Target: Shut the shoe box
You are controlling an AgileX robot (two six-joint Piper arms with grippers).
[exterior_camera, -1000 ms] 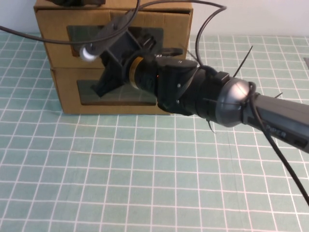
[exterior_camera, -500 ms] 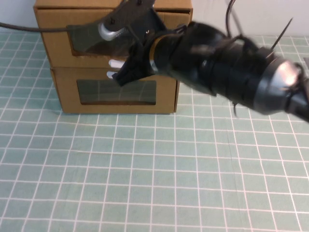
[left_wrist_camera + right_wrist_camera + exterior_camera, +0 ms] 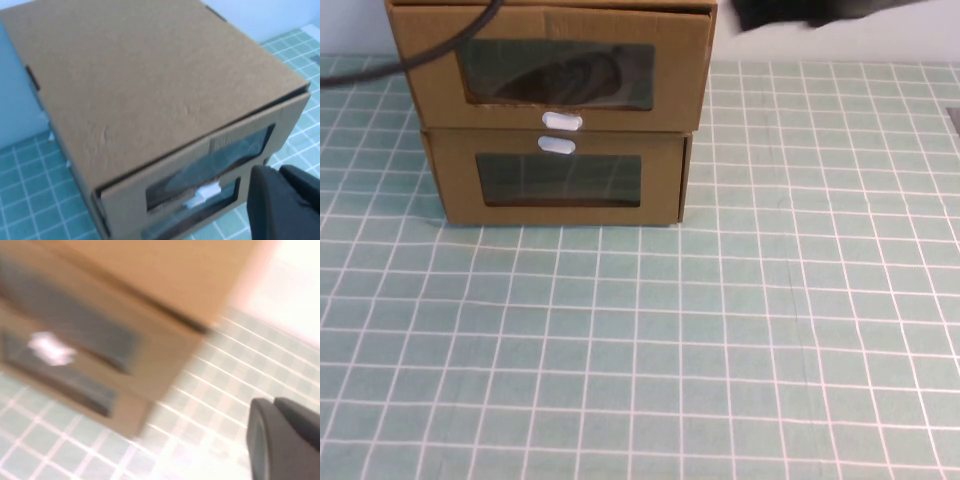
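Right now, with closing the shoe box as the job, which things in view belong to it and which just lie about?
Job: upper shoe box with its white tab; right gripper, off to the boxes' right; left gripper, raised near the stack.
Lying about: lower twin box; green grid mat; black cable.

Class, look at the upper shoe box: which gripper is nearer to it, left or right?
Probably left. The left gripper hangs close above the shoe box, by its front; the right gripper stands off to its right side.
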